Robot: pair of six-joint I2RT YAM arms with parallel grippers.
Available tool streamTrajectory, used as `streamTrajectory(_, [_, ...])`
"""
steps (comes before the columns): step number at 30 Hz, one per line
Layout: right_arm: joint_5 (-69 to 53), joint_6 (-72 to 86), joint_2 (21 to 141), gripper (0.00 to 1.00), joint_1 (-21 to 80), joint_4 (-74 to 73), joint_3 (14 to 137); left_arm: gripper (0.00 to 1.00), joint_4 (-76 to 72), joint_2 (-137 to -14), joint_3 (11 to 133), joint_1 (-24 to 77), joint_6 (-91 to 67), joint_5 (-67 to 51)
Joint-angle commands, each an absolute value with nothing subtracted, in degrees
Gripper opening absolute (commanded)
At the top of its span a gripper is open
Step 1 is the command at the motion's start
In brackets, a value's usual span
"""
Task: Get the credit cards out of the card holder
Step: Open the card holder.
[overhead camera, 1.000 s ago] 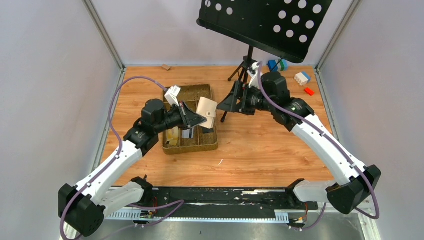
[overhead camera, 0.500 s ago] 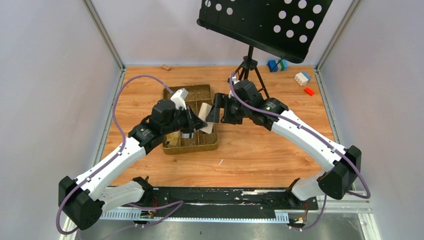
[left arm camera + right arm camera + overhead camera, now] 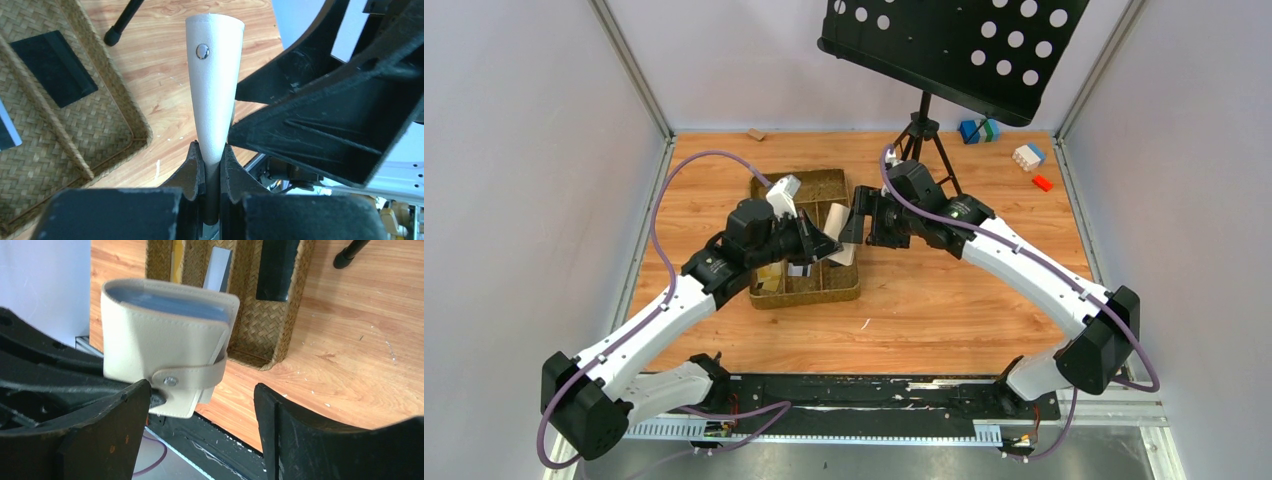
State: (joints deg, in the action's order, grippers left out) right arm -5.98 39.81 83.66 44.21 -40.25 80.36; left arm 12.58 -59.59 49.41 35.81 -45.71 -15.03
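The cream card holder [image 3: 836, 228] hangs closed above the right side of the woven tray [image 3: 824, 290], its snap tab [image 3: 190, 377] fastened. My left gripper [image 3: 212, 150] is shut on the holder's lower edge [image 3: 215, 90]. My right gripper [image 3: 201, 387] is open right beside it, and the holder's tab corner [image 3: 175, 405] sits just inside its left finger [image 3: 115, 420]. Light blue sleeves [image 3: 170, 302] show at the holder's top. In the tray lie a black card [image 3: 277, 265], a silver-grey card [image 3: 220, 270] and an orange-yellow card [image 3: 175, 260].
A black music stand [image 3: 954, 45] on a tripod [image 3: 921, 135] rises behind the right arm, with one leg [image 3: 120, 25] near the tray. Toy blocks [image 3: 1029, 155] lie at the back right, and a small wooden block [image 3: 755, 133] at the back left.
My right arm has swung left to the card holder and its jaws have narrowed a little. My left arm has stayed nearly in place but tilted the holder.
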Motion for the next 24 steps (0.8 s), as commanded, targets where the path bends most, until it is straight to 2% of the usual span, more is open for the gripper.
streamTrajectory(1, [-1.32,42.14,84.42,0.74,44.43,-40.48,83.33,0.00,7.37,-58.47,49.92,36.06,-46.67,-17.92])
streamTrajectory(6, [-0.51,44.19,84.08,0.72,44.30,-38.92,81.69,0.00,5.85,-59.04,49.59,36.06,-47.57,-20.10])
streamTrajectory(11, [5.10,44.38,84.53,0.65,44.35,-44.57,82.23,0.00,7.09,-58.34,49.47,36.11,-47.26,-17.65])
streamTrajectory(18, [8.16,44.88,85.49,0.61,44.30,-50.74,81.96,0.00,8.27,-56.78,49.33,36.05,-46.46,-12.47])
streamTrajectory(24, [10.48,44.43,85.86,0.57,44.26,-54.15,82.26,0.00,6.10,-57.41,49.43,36.04,-46.67,-13.38])
